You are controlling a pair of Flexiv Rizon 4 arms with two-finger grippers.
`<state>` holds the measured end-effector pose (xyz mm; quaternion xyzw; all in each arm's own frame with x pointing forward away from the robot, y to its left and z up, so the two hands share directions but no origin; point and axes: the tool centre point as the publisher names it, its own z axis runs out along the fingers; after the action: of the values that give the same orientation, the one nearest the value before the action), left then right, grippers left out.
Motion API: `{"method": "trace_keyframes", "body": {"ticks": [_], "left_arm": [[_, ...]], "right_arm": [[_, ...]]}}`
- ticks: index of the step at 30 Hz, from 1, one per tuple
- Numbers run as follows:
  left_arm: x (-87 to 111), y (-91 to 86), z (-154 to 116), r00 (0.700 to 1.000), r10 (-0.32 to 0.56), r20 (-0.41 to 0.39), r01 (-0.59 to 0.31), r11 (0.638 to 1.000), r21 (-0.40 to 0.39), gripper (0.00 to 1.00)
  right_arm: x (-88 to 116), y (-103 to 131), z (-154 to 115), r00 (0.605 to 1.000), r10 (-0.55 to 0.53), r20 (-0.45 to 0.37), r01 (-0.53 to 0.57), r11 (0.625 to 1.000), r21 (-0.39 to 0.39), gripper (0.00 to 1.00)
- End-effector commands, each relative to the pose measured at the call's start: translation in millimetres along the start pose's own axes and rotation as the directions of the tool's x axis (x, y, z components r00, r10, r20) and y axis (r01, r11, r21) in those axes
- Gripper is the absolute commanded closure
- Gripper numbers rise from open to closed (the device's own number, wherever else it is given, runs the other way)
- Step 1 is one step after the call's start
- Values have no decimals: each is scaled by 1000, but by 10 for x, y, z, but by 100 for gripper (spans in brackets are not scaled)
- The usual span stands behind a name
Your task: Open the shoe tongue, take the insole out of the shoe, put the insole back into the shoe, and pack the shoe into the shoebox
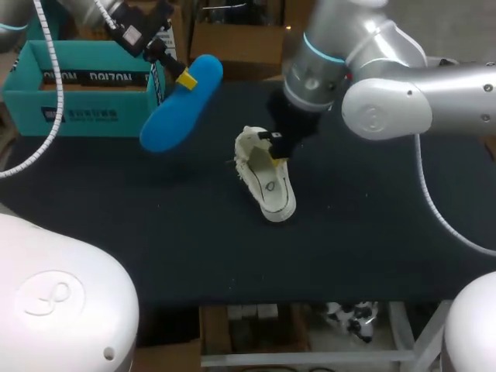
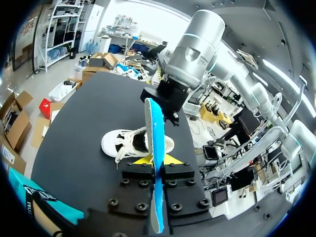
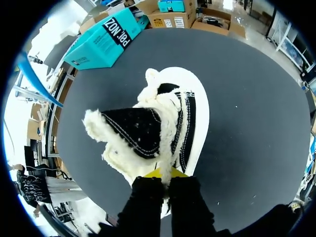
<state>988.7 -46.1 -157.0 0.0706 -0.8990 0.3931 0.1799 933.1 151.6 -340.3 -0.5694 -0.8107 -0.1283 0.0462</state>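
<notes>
Shoe [image 1: 267, 186]: fleece-lined, on the surface [image 1: 372, 232].
Right fingers [image 1: 277, 151]: pinching the shoe's fleecy edge.
Left fingers [image 1: 186, 79]: clamping blue insole [image 1: 174, 112], raised left of shoe.
Shoebox [image 1: 74, 108]: farther left.

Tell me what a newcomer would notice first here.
The bright blue insole stands out most, clamped in the left gripper and held up beside the teal shoebox. Next is the white fleece-lined shoe at the middle of the black table, its fleecy edge pinched by the right gripper.

light: bright, from above | glare: right arm [image 1: 364, 39] | shadows: soft on table [image 1: 372, 232]
</notes>
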Motion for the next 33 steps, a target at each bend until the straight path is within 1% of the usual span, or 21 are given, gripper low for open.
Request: {"method": "trace_keyframes", "body": {"ticks": [1, 6, 7, 8, 9, 14, 18, 21, 23, 25, 33], "left_arm": [[-19, 4, 26, 999, 7, -51, -6, 1000, 9, 100], [39, -39, 82, 998, 16, -56, -15, 1000, 10, 100], [52, -48, 94, 998, 17, -56, -17, 1000, 9, 100], [64, -56, 104, 998, 19, -56, -19, 1000, 8, 100], [79, -63, 112, 998, 21, -56, -21, 1000, 7, 100], [157, -90, 138, 997, 41, -63, -40, 999, 18, 100], [267, -132, 160, 993, 80, -83, -77, 996, 45, 100], [393, -196, 172, 986, 124, -113, -116, 990, 80, 100], [496, -262, 182, 979, 145, -146, -130, 986, 106, 100], [591, -350, 170, 976, 139, -167, -118, 984, 133, 100], [591, -350, 170, 976, 139, -167, -118, 984, 133, 100]], "right_arm": [[-37, -32, -60, 1000, 17, 11, -16, 1000, -2, 100], [-127, -102, -117, 1000, 24, 10, -24, 1000, -2, 100], [-142, -113, -119, 1000, 25, 7, -25, 1000, -2, 80], [-154, -120, -119, 1000, 25, 3, -25, 1000, -2, 51], [-165, -127, -120, 1000, 26, 2, -26, 1000, -3, 0], [-223, -169, -147, 1000, 27, -7, -27, 1000, -7, 0], [-244, -263, -275, 999, 47, -13, -47, 999, -17, 0], [-253, -372, -437, 996, 83, -16, -83, 996, -34, 0], [-253, -372, -437, 996, 83, -16, -83, 996, -34, 0], [-253, -372, -437, 996, 83, -16, -83, 996, -34, 0], [-253, -372, -437, 996, 83, -16, -83, 996, -34, 0]]}}
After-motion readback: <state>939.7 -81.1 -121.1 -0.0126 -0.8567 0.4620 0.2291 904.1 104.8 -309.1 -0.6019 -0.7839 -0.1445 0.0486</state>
